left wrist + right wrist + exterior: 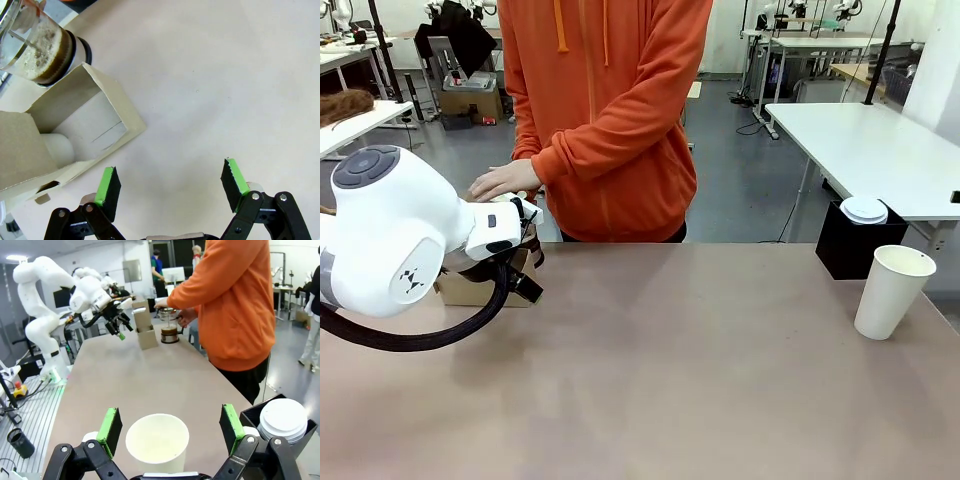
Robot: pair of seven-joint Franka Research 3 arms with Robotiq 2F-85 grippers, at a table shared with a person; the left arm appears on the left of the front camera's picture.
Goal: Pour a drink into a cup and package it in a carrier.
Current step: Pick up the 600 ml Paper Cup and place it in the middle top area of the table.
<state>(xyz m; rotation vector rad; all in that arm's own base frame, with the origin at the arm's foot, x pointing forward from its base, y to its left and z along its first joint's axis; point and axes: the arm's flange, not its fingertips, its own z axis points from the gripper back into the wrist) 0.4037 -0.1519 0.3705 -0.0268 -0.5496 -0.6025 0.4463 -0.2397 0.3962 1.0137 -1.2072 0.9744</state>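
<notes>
With jaws spread wide, I am aiming my right gripper (170, 413) at the lidless cup (157, 442), risking tipping it by closing off-centre.

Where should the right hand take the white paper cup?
Probably the upper wall, under the rim, coming in level from the robot's side: the cup stands upright, open-topped, tapering downward, squarely ahead of the open right hand. The black lid holder sits close beside.
</notes>
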